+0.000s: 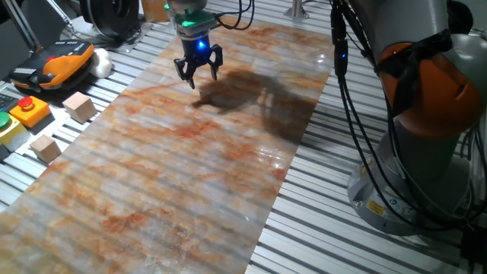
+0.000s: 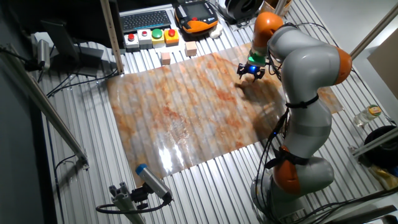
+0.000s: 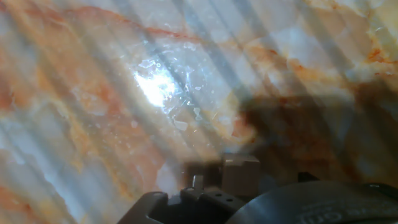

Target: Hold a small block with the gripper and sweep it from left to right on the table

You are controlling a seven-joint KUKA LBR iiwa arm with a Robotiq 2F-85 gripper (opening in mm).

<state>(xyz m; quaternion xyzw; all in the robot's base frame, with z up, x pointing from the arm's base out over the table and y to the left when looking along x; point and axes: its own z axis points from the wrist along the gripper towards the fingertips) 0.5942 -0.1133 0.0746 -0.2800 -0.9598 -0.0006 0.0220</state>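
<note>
The silver ribbed metal bench looks smooth with a dull sheen along its slats. On it lies a long sheet marbled orange, brown and grey; its surface is glossy and throws bright glare in the hand view and in the other fixed view. Two pale cubes beside the sheet look like bare, matt wood. The black end effector has a matt, plastic-like look. In the hand view, a small tan part of the gripper appears matt.
</note>
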